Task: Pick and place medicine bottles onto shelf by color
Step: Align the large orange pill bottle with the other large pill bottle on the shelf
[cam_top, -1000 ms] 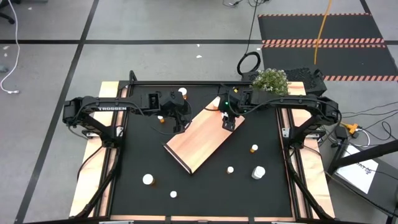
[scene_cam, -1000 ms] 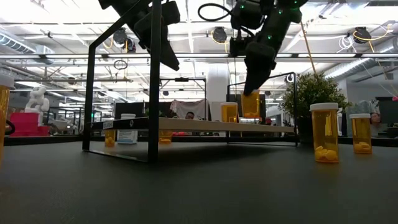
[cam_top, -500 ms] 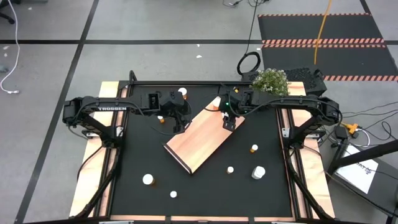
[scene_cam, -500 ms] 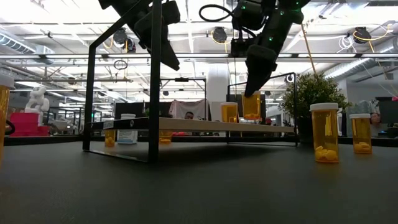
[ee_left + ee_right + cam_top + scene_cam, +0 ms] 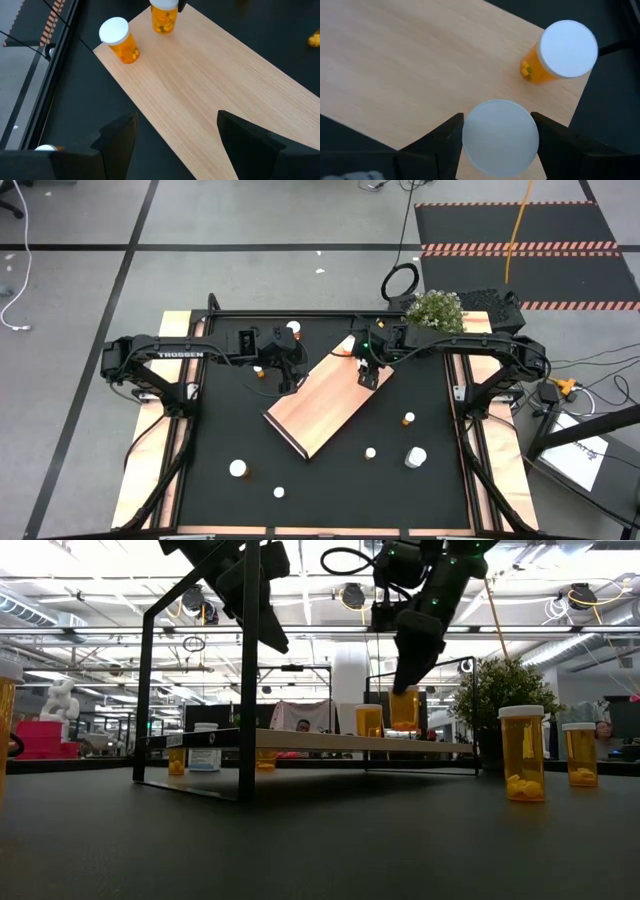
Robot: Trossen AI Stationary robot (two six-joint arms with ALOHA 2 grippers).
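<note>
Amber bottle [image 5: 500,137] sat pinched in the right gripper [image 5: 497,145] on the shelf [image 5: 325,405]; left gripper [image 5: 175,135] (at nine o'clock) hung spread.

The shelf [image 5: 328,402] is placed diagonally in the middle of the tabletop [image 5: 220,430]. Two medicine bottles are seen on its far end: one [image 5: 559,52] stands near the corner, and the other [image 5: 500,137] is enclosed between the fingers of the right end effector [image 5: 368,372] just beside it. The left end effector [image 5: 287,380] is held over the shelf's left edge. Further bottles are spread on the tabletop: three [image 5: 408,420] to the right of the shelf and two [image 5: 238,469] at the front left.
</note>
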